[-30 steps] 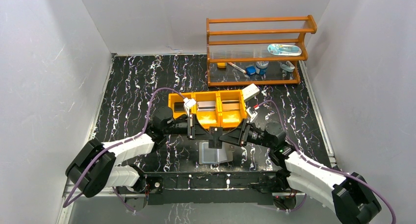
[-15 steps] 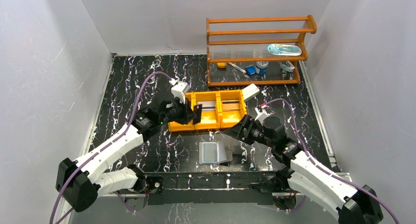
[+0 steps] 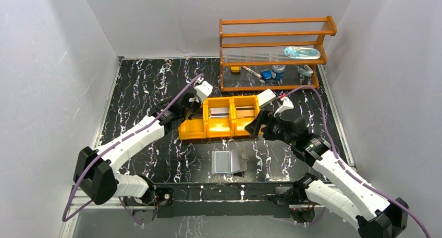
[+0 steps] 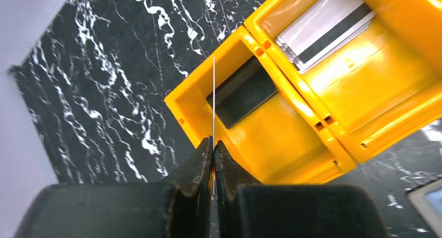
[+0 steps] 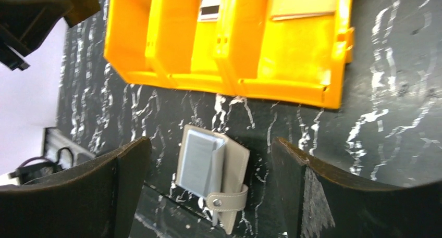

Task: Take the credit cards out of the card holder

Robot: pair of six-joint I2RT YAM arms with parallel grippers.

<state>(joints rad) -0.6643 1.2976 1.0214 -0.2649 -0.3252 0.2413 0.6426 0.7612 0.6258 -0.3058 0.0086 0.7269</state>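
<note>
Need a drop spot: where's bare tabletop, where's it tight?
Free: black marbled tabletop back-left, between the left wall and wooden shelf rack; also left of the grey folding wallet. Crowded: around the orange three-compartment plastic tray, flanked by left arm, right arm and the white rectangular box.

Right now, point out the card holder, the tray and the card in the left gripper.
card holder [image 5: 206,160]: right wrist view, pale inner panel.
tray [image 5: 281,89]: right wrist view, front outer wall.
card [image 4: 213,97]: left wrist view, its thin edge.
</note>
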